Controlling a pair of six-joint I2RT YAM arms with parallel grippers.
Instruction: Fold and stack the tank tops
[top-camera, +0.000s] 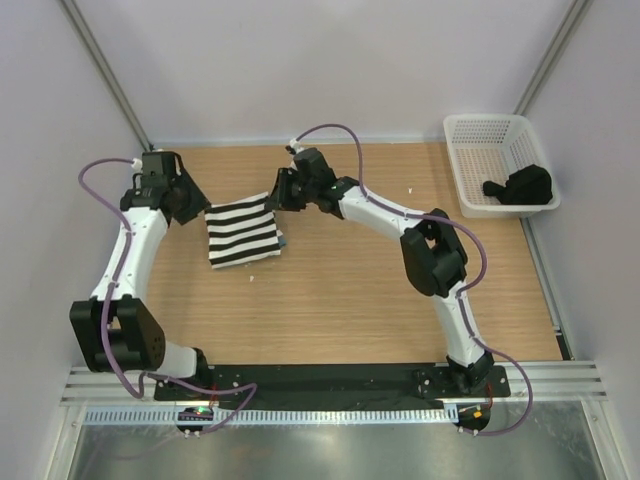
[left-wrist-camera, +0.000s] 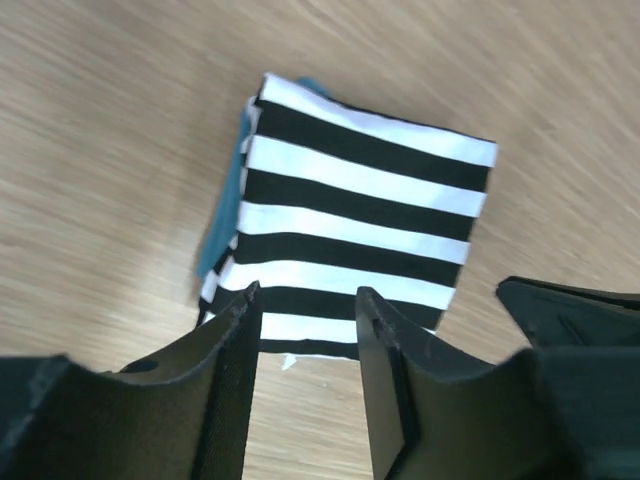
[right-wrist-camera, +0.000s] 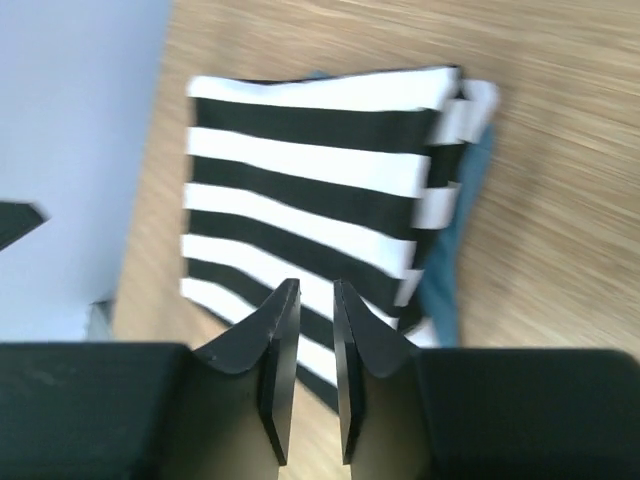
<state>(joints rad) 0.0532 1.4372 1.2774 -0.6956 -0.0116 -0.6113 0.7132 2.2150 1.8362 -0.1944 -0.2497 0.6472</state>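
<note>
my left pincer (left-wrist-camera: 305, 345) gapes empty, right pincer (right-wrist-camera: 315, 340) nearly shut; ahead, the limp striped top (left-wrist-camera: 355, 215) needs edge-pinching through its layers, teal top (left-wrist-camera: 222, 215) beneath.

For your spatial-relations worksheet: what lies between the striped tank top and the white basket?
In the top view, the right gripper and its arm, then bare table, separate the striped tank top from the basket.

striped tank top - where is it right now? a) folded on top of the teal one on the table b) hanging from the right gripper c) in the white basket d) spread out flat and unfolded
a: the striped tank top lies as a folded rectangle on the wooden table, with the teal tank top peeking out beneath its edge; neither gripper holds it.
</note>
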